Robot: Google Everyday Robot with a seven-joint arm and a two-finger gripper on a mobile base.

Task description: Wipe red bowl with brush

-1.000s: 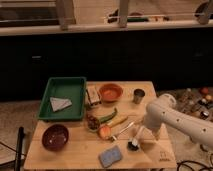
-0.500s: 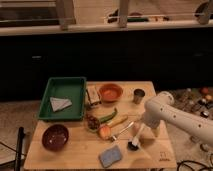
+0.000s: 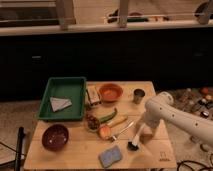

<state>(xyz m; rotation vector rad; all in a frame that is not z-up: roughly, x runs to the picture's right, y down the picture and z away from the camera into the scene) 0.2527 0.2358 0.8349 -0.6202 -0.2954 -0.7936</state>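
The red bowl (image 3: 110,92), shallow and bright orange-red, stands at the back middle of the wooden table (image 3: 75,150). The brush (image 3: 135,139) is at the front right of the table, its pale handle slanting up to the right and its dark round head down on the wood. My gripper (image 3: 143,125) hangs from the white arm (image 3: 167,112), which comes in from the right. It is right at the top end of the brush handle, well in front and to the right of the red bowl.
A green tray (image 3: 75,85) holding a grey cloth (image 3: 59,104) is at the back left. A dark maroon bowl (image 3: 55,136) is front left, a blue-grey sponge (image 3: 110,156) at the front edge, a metal cup (image 3: 138,95) back right. Food items and a silvery utensil (image 3: 122,131) lie mid-table.
My arm has swung left and lowered, bringing the gripper down to the brush handle. The brush and the bowls have not moved.
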